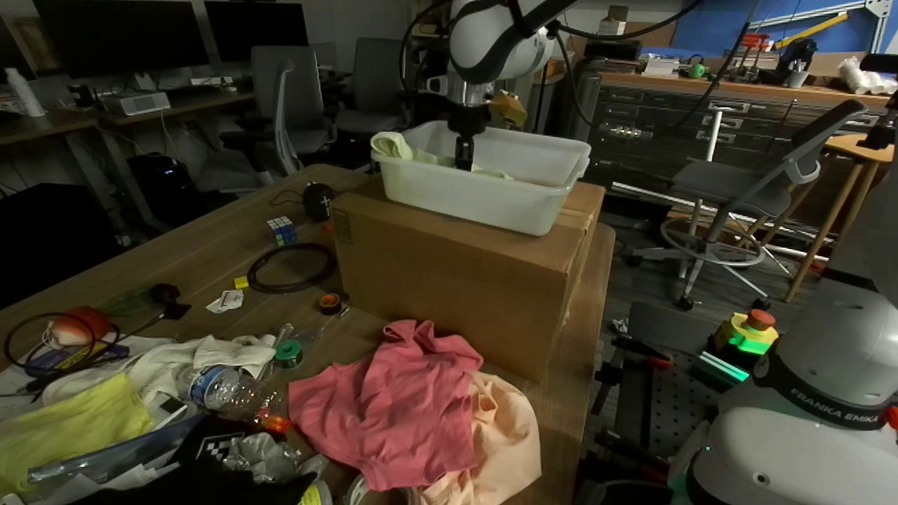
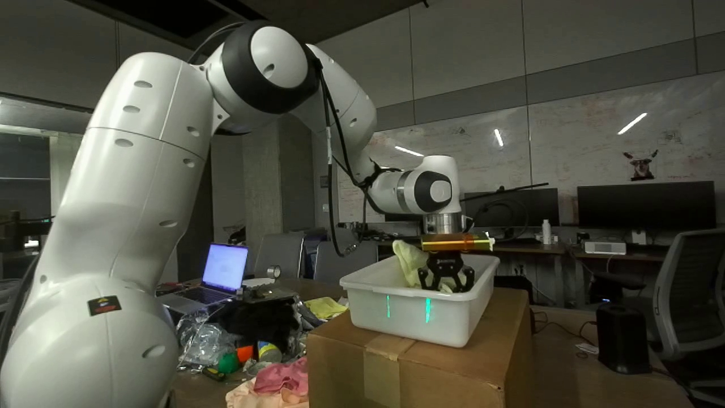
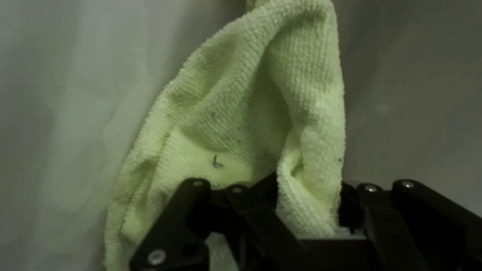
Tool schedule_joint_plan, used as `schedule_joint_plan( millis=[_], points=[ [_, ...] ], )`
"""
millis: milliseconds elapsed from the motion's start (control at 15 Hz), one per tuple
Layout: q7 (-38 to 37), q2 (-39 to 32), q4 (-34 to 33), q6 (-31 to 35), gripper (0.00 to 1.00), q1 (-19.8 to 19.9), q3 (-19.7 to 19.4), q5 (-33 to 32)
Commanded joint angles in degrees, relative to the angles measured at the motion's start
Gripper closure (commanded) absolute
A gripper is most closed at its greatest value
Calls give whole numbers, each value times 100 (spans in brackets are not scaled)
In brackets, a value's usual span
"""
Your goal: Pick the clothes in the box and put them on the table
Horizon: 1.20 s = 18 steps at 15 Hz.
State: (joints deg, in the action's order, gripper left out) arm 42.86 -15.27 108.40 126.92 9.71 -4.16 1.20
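In both exterior views the white plastic box [image 1: 484, 196] [image 2: 368, 309] rests on a carton. A pale yellow-green garment [image 1: 393, 146] [image 2: 409, 262] lies in it, one end rising by the rim. My gripper [image 1: 464, 151] [image 2: 446, 280] points down inside the box. In the wrist view the gripper [image 3: 309, 195] pinches a fold of that garment [image 3: 229, 113]; its fingertips are largely hidden by cloth. A pink-red garment [image 1: 400, 407] [image 2: 281, 375] lies partly over a peach-orange one [image 1: 512, 428] [image 2: 257, 396] on the wooden table [image 1: 568, 414].
Under the box stands a large brown carton [image 1: 449, 273] [image 2: 442, 368]. Clutter covers the table beside the garments: a plastic bottle [image 1: 228, 389], a yellow cloth [image 1: 77, 428], tape and wrappers. A cube puzzle [image 1: 283, 230] and a coiled cable [image 1: 291, 268] lie farther off.
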Motion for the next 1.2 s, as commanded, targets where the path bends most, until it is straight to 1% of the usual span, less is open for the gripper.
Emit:
schedule_joint_plan(
  millis=[0,67,133,200,267,333,400,467,667,867,1133],
  points=[
    [-242,249,211,382,97,-19,15,-110],
    [-326,388,305,494,99,-36,9,-139],
    [-397,521,370,504,97,-46,6,-156],
    [-498,691,455,463,99,-67,-3,-197],
    [-642,901,555,388,97,-94,-14,-239],
    [-720,1102,640,296,98,-109,-10,-258],
    [-859,1342,772,296,97,-149,-13,-331],
    [-985,1584,879,266,98,-185,-15,-409],
    [-1427,2365,1208,325,98,-326,20,-597],
    [-1828,3030,1360,292,99,-500,92,-819],
    [-2189,3771,1384,124,99,-736,273,-1020]
  ],
)
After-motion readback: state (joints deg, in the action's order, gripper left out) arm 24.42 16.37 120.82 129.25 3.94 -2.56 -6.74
